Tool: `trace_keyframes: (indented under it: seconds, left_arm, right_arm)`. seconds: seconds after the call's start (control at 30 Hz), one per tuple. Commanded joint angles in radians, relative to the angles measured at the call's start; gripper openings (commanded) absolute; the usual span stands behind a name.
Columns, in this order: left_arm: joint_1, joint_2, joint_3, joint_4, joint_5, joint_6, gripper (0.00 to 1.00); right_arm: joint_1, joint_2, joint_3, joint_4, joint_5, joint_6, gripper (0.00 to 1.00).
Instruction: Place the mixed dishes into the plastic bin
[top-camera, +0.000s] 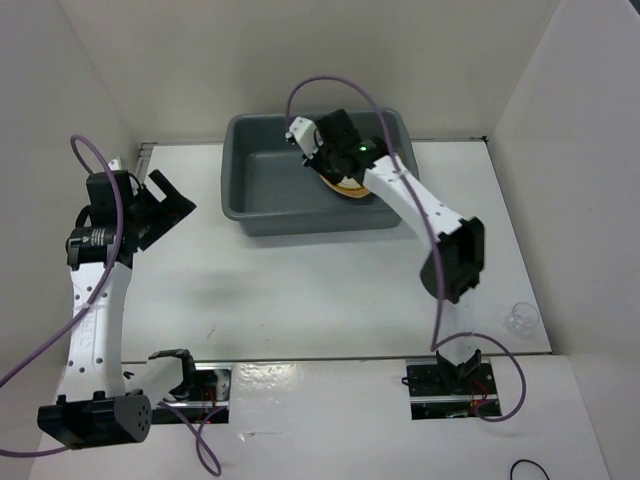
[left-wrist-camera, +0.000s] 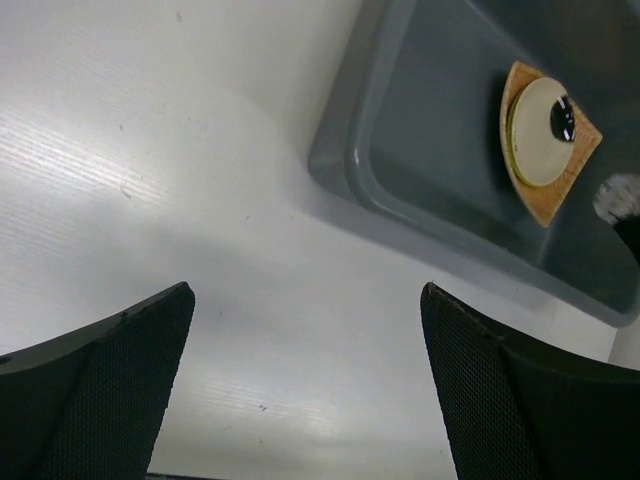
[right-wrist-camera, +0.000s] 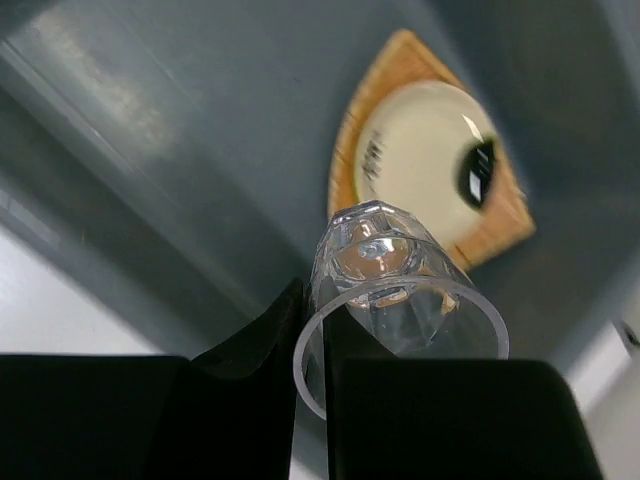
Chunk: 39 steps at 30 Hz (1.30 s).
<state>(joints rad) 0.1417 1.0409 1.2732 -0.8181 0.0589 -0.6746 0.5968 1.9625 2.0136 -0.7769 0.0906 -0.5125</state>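
Dishes are mostly in the bin (top-camera: 300, 215) already: the wood-grain plate (left-wrist-camera: 560, 195) lies flat on the bin's floor toward its right side, and the cream saucer (left-wrist-camera: 535, 135) sits on top of it, with a dark mark near one edge. From the top camera you only catch a sliver of the plate (top-camera: 350, 190) poking out under the right arm, which reaches over the bin's right wall. The right end effector (top-camera: 325, 160) is inside the bin's outline, above that stack. Its wrist cam shows the jaws almost together, pinching the wall of a little clear glass (right-wrist-camera: 395, 290) right at the rim, mouth toward the camera, base pointing down at the saucer (right-wrist-camera: 420, 170) and plate (right-wrist-camera: 497, 232). Can't tell if the glass touches anything below it. A second glass (top-camera: 520, 318) stands upright on the table (top-camera: 330, 290), well off to the right of the bin and nearer the arm bases. The left end effector (top-camera: 170, 205) hangs left of the bin, well apart from it, jaws spread wide and holding nothing; its cam shows both fingers (left-wrist-camera: 120, 380) over bare table with the bin's corner (left-wrist-camera: 400, 190) just beyond.
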Motion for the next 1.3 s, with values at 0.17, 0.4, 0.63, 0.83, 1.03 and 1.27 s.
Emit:
trace_keyframes:
  seconds: [0.17, 0.4, 0.63, 0.83, 1.03, 1.27]
  left_arm:
    - [0.006, -0.073, -0.129, -0.018, 0.068, 0.038, 1.00]
    - [0.006, -0.033, -0.117, -0.049, 0.047, 0.072, 1.00]
    - [0.006, 0.001, -0.097, -0.076, 0.038, 0.083, 1.00]
    - [0.006, 0.022, -0.106, -0.065, 0.038, 0.092, 1.00]
    - [-0.004, 0.031, -0.115, -0.046, 0.038, 0.102, 1.00]
    - [-0.034, 0.085, -0.104, 0.011, -0.013, 0.130, 1.00]
  right_arm:
    - [0.049, 0.412, 0.501, -0.116, -0.107, 0.003, 0.00]
    - [0.066, 0.748, 0.921, -0.282, -0.156, -0.009, 0.03]
    - [0.077, 0.900, 1.099, -0.348, -0.173, 0.012, 0.11]
    - [0.095, 0.920, 1.117, -0.337, -0.135, 0.023, 0.31]
    - [0.095, 0.805, 1.117, -0.329, -0.071, 0.075, 0.51]
    - [0.095, 0.496, 1.117, -0.409, -0.003, 0.173, 0.86]
